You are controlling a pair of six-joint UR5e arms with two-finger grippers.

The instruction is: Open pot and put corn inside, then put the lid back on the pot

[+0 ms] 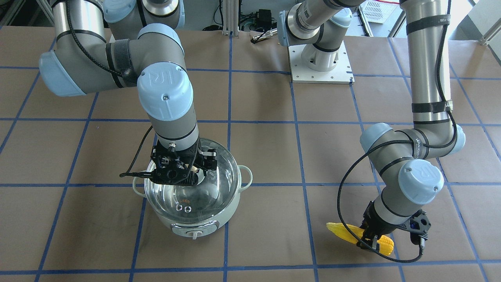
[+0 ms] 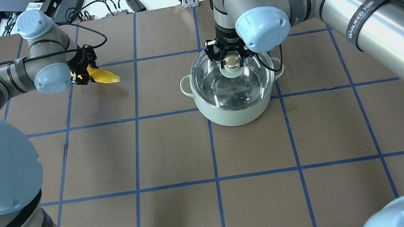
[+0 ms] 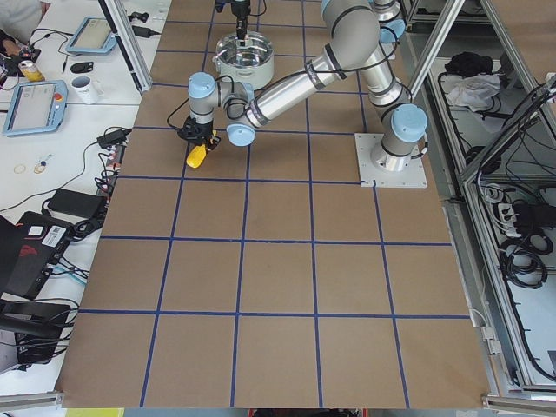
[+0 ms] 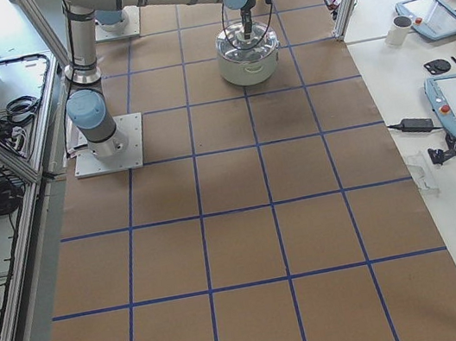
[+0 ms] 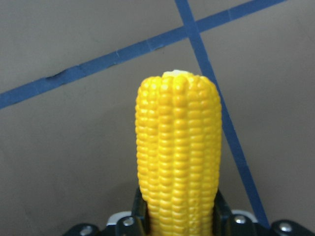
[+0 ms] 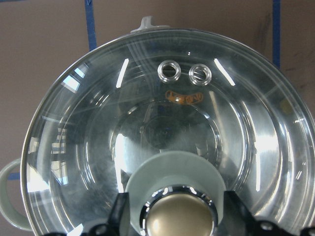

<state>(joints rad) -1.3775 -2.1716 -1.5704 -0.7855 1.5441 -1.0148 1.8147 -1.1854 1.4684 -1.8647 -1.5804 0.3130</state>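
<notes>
The pale mint-green pot (image 2: 232, 115) stands mid-table, its control knob showing in the front view (image 1: 194, 234). The clear glass lid (image 2: 217, 85) sits on the pot. My right gripper (image 2: 232, 58) comes straight down over it, fingers closing on the lid's knob (image 6: 179, 221). The two steam holes show in the right wrist view (image 6: 184, 73). The yellow corn (image 2: 104, 77) lies low over the table far to the pot's left. My left gripper (image 2: 81, 72) is shut on its middle, with the ear sticking out between the fingers (image 5: 177, 147).
Blue tape lines grid the brown table (image 2: 176, 150). An arm's base plate (image 1: 321, 66) sits at the robot's side of the table. Side benches hold tablets and mugs (image 4: 438, 13). The right arm's long links (image 2: 365, 15) cross above the table beside the pot.
</notes>
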